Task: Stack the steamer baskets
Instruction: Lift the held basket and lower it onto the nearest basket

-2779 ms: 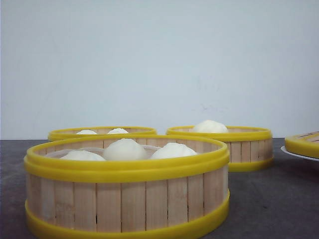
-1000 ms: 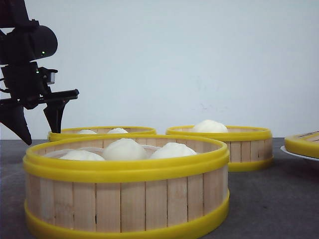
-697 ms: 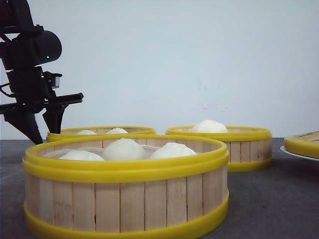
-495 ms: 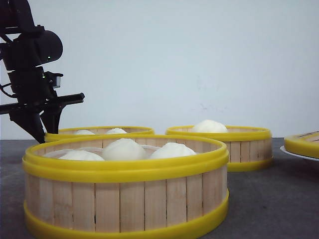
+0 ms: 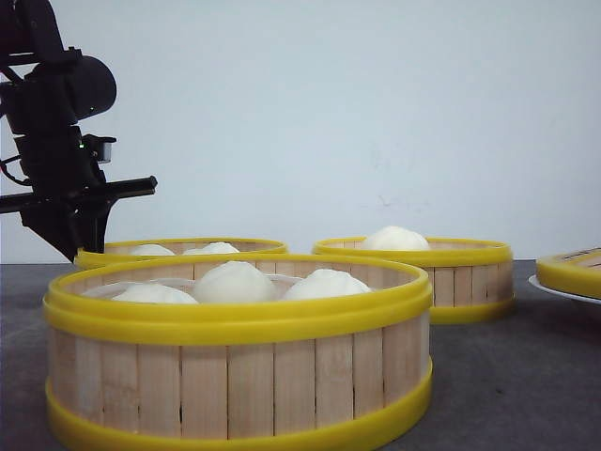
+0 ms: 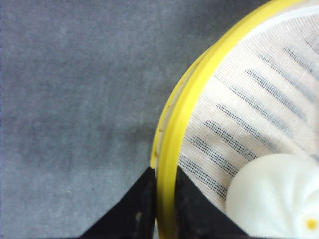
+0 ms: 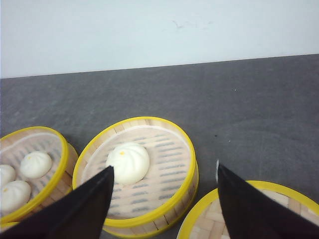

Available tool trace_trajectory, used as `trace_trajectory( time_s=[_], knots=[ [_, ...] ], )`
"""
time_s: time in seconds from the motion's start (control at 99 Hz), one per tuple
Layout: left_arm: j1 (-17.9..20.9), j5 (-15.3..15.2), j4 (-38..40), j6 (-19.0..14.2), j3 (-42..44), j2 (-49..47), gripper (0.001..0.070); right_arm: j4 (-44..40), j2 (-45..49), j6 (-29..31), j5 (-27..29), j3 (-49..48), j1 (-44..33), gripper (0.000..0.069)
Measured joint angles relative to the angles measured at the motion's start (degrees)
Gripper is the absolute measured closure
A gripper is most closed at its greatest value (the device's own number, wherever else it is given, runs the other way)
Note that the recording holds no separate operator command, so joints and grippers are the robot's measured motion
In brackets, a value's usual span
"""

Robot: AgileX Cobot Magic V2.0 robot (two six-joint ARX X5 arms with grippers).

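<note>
**Left gripper clamped on the rim of the far-left basket**

Three steamer baskets stand on the grey table (image 5: 526, 376). The nearest basket (image 5: 239, 376) sits at the front edge, left of centre, and holds three white buns (image 5: 233, 281). Behind it toward the far left is the far-left basket (image 5: 183, 248), mostly hidden by the near one; two bun tops show above its yellow ring. The far-right basket (image 5: 418, 272) stands apart from both, nearer the back, with a single bun (image 5: 394, 239) in it; the right wrist view shows that bun lying off-centre on a pale slatted floor.

The left gripper (image 6: 162, 191) is closed on the far-left basket's yellow rim, one black finger (image 6: 137, 204) outside the wall and the other inside, over the white mesh liner (image 6: 249, 109). A bun lies on that liner just beside the inner finger.

The right gripper (image 7: 164, 199) hangs above the table with its fingers spread wide, touching nothing.

At the right edge of the table a yellow-ringed piece (image 5: 573, 271) rests on a white plate (image 5: 554, 291); both are cut off by the frame, and whether it is a lid or something else cannot be told. In the front view the left gripper's fingertips are hidden behind the basket rims.
</note>
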Motion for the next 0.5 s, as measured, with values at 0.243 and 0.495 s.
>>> trace_trajectory(
  time_s=[0.243,0.495],
  knots=[
    [1.5,3.9,-0.9,1.1,0.2,-13.6,0.0682,0.0,0.0,0.0,0.0,0.0,0.0,0.0287],
    [0.9,13.5,-10.1,1.8,0.6,-26.6,0.0682,0.2,0.0,0.0,0.1,0.0,0.0,0.0287]
  ],
)
